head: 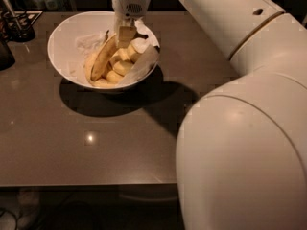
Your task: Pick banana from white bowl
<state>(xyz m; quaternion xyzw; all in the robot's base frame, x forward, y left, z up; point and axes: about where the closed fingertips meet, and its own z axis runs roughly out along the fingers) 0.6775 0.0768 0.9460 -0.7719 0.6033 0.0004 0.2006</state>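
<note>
The white bowl point(62, 42) stands at the back left of the dark table. The banana point(102, 60), long and yellow, leans in it with its upper end raised toward the gripper and its lower end still among the other fruit. My gripper point(125, 35) reaches down into the bowl from above, and its fingers are closed at the banana's upper end. Shorter pale bananas point(123, 66) lie beside it in the bowl.
A white sheet point(140, 65) lines the bowl's right side. Dark containers with utensils point(18, 27) stand at the table's far left. My arm's large white body point(240, 143) fills the right of the view. The table's front edge point(86, 184) runs across below.
</note>
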